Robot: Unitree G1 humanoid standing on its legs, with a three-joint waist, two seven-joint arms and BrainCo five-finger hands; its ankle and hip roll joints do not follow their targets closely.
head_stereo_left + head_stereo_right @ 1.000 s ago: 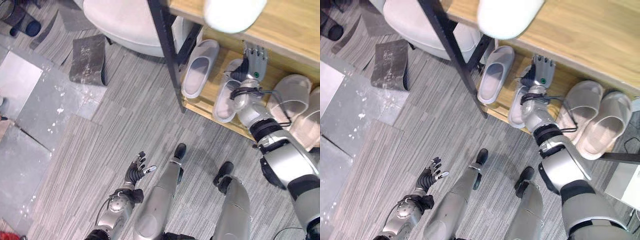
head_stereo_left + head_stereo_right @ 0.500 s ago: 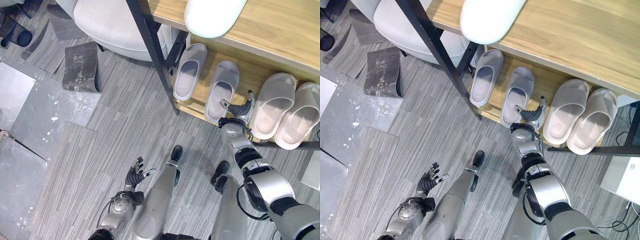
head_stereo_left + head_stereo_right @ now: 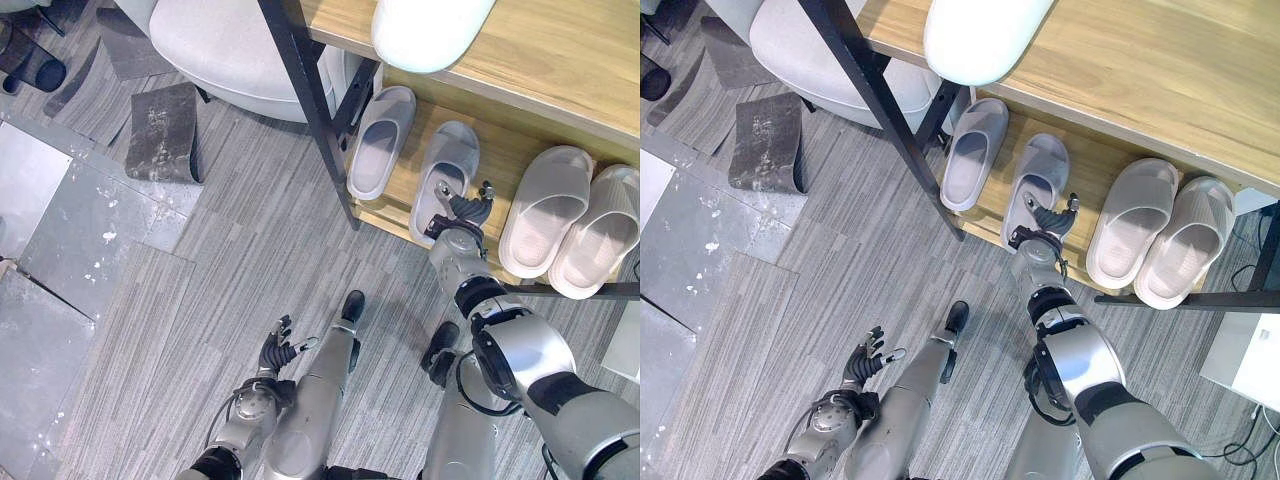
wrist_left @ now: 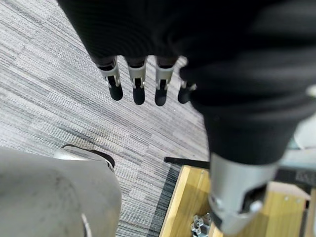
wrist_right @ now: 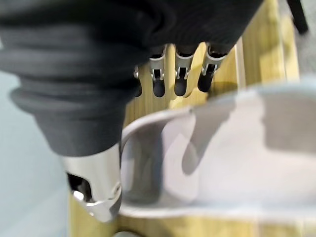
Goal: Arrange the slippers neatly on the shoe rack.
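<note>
Slippers on the shoe rack (image 3: 470,175)'s lower shelf, right hand (image 3: 462,209) at the heel of the second one.

Left eye view: four grey slippers lie on the lower shelf, a left pair (image 3: 380,141) (image 3: 443,179) near the black post (image 3: 312,95) and a right pair (image 3: 545,208) (image 3: 598,230) touching side by side. The right arm reaches up to the shelf's front edge, fingers loosely spread, holding nothing.
Right eye view: the left hand (image 3: 866,356) hangs low over the grey floor (image 3: 770,290), fingers relaxed and apart.
Left wrist view: straight fingers (image 4: 138,86) point down at the floor, with the rack's wooden corner close by.
Right wrist view: straight fingers (image 5: 180,78) hover over the slipper's rim (image 5: 217,158), apart from it.
</note>
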